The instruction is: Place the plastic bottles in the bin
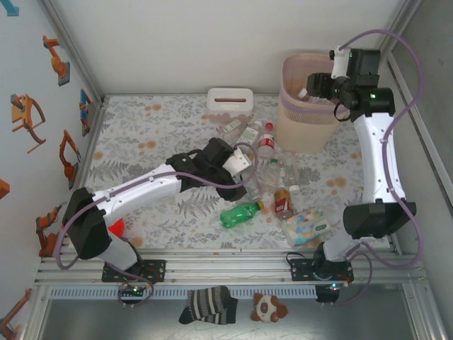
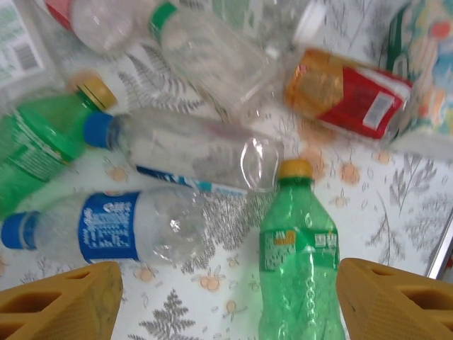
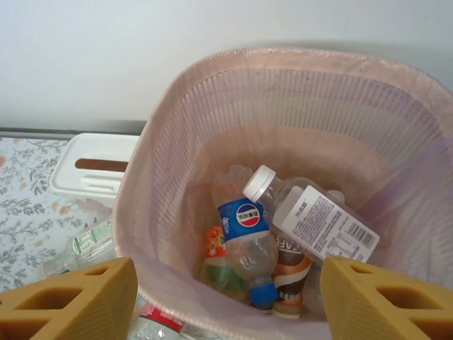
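Note:
Several plastic bottles lie in a loose pile at mid-table. My left gripper (image 1: 246,172) hovers over the pile, open. Between its fingers lies a green bottle (image 2: 301,258) with an orange cap, close to the right finger (image 2: 396,297) and not gripped. Beside it are a clear bottle with a blue label (image 2: 106,227) and another clear one with a blue cap (image 2: 191,152). My right gripper (image 3: 226,283) stands open and empty above the pink bin (image 3: 170,142). In the bin lie a white-capped bottle (image 3: 315,216), a blue-labelled bottle (image 3: 249,237) and others.
A soft pack of wipes (image 1: 308,227) lies at the near right of the pile. A white tissue box (image 1: 230,98) stands by the back wall, left of the bin (image 1: 291,131). Enclosure walls close in the table at left, back and right.

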Robot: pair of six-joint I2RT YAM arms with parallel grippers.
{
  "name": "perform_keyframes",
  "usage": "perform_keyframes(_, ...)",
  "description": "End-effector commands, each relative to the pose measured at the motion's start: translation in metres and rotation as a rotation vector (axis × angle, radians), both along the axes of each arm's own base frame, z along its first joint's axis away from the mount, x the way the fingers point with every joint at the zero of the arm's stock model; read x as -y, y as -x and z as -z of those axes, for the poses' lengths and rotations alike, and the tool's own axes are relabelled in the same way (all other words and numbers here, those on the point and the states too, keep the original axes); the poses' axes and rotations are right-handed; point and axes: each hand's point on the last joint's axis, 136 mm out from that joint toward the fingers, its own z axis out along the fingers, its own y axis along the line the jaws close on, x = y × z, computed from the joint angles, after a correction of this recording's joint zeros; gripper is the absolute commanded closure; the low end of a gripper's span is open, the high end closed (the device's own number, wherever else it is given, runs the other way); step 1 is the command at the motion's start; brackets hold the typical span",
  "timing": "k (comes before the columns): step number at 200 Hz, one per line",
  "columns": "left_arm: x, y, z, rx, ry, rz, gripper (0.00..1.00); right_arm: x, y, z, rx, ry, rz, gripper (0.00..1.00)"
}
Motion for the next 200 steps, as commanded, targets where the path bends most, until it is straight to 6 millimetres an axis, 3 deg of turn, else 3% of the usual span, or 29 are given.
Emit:
perform_keyframes(1,-0.010,0.011,0.014,0.008,-0.128,0.029,0.18,0.001,0.013,-0.011,0.041,-0.020,0.012,0.32)
perform_keyframes(44,-0.011,0.034,0.046,-0.038,-0.277,0.070,0.12,0.005,0.036,0.002,0.021,-0.011,0.024,0.32)
perform_keyframes(96,-0.017,0.054,0.086,-0.088,-0.446,0.080,0.11,0.003,0.050,0.014,-0.007,-0.030,0.022,0.32)
perform_keyframes(200,-0.025,0.063,0.135,-0.180,-0.595,0.083,0.11,-0.002,0.058,0.018,-0.010,-0.055,-0.001,0.32)
